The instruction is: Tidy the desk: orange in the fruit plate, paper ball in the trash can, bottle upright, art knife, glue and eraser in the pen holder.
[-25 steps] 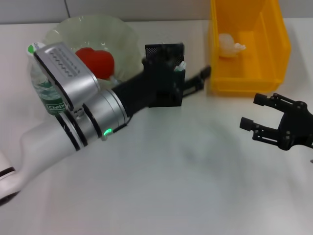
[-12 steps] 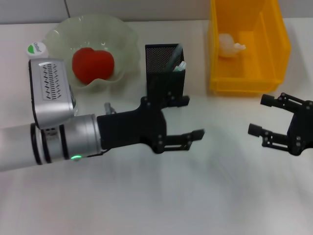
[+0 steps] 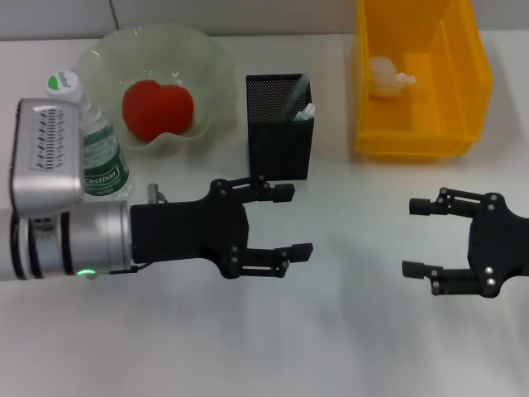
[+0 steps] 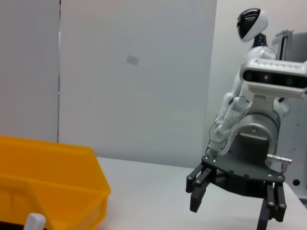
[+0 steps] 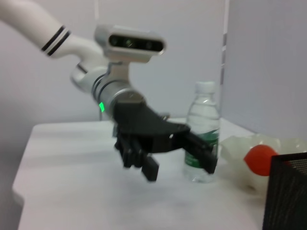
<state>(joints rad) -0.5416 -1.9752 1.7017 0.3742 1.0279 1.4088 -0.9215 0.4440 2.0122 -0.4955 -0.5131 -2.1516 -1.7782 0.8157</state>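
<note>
Head view: the orange point(image 3: 157, 108) lies in the fruit plate point(image 3: 207, 58), the paper ball point(image 3: 387, 74) in the yellow trash can point(image 3: 463, 83), the bottle point(image 3: 92, 145) stands upright beside the plate, and tools protrude from the pen holder point(image 3: 277, 136), so the task appears complete, while the left gripper point(image 3: 277, 223) and right gripper point(image 3: 430, 240) hover over bare table, jaws spread and empty. Left wrist view: the right gripper point(image 4: 235, 201) hangs with fingers parted beside the trash can point(image 4: 72, 187). Right wrist view: the left gripper point(image 5: 163, 153), fingers apart, sits before the standing bottle point(image 5: 202, 139), with the orange point(image 5: 260, 159) and pen holder point(image 5: 288, 191) nearby.

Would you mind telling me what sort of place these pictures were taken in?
Most likely a robotics lab set up as a mock desk. A plain white table holds staged items: a mesh pen holder, a yellow bin and a water bottle. Bare partition walls surround it, and a white humanoid robot stands behind.
</note>
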